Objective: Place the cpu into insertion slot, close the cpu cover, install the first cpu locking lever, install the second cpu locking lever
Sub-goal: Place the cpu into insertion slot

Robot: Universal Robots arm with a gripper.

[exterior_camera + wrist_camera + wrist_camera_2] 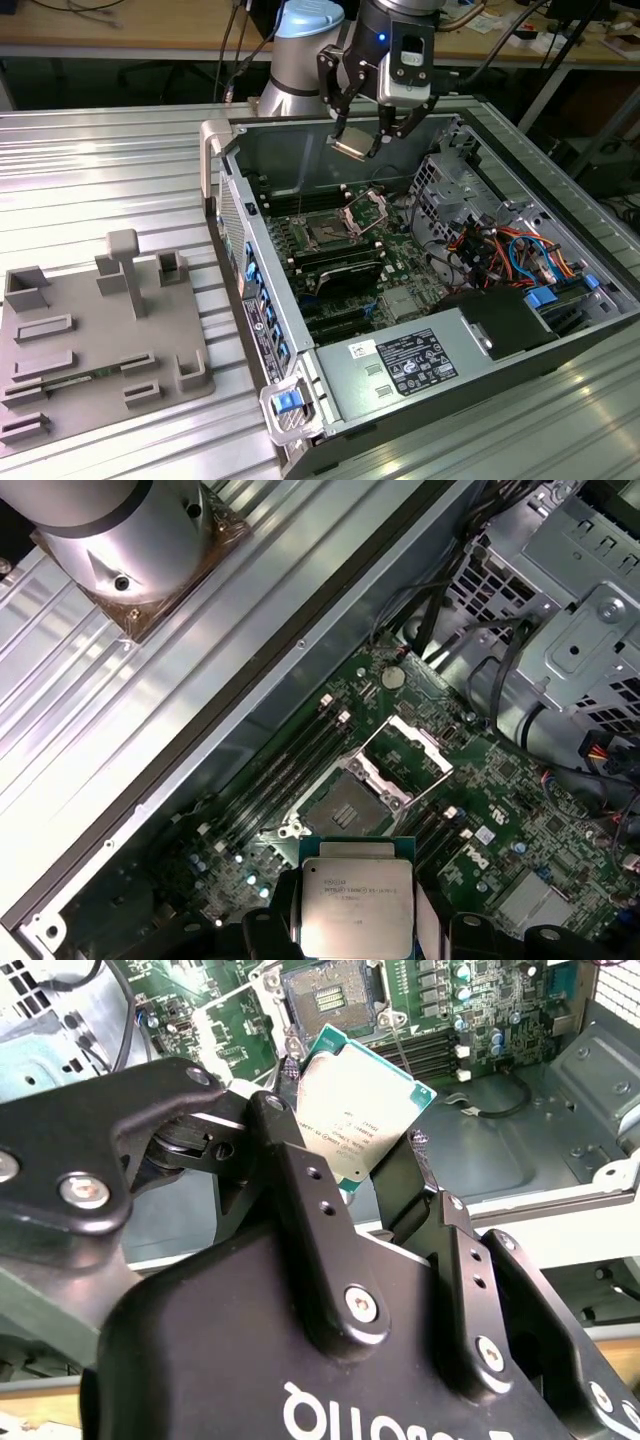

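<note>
surroundings: open computer case (300, 335) lies on its side on the ribbed metal table (100, 170); a grey fixture tray (100, 340) sits on the table at the exterior view's left, apart from the case
inside case: green motherboard (400, 300), long black memory slots (340, 262) beside the socket, grey-labelled power-supply box (415, 365) at the near end, metal drive cage (445, 180) and coloured cables (500, 250) at the exterior view's right
insertion slot: insertion slot (327, 233) is bare with nothing seated in it; seen in both wrist views too
cpu cover: cpu cover (366, 210) is swung up on its hinge, just beside the slot, leaving it uncovered
in the way: nothing lies over the slot; cage and cables sit off to one side
gripper: gripper (362, 148) is clamped on the cpu, with black fingers (300, 1180) pressing two opposite edges
cpu: cpu (352, 147) is held in the air, metal top toward the wrist cameras, tilted in the exterior view, well above the board and near the case's far wall
arm: arm (300, 50) reaches over the far wall with the wrist pointing down into the case
</note>
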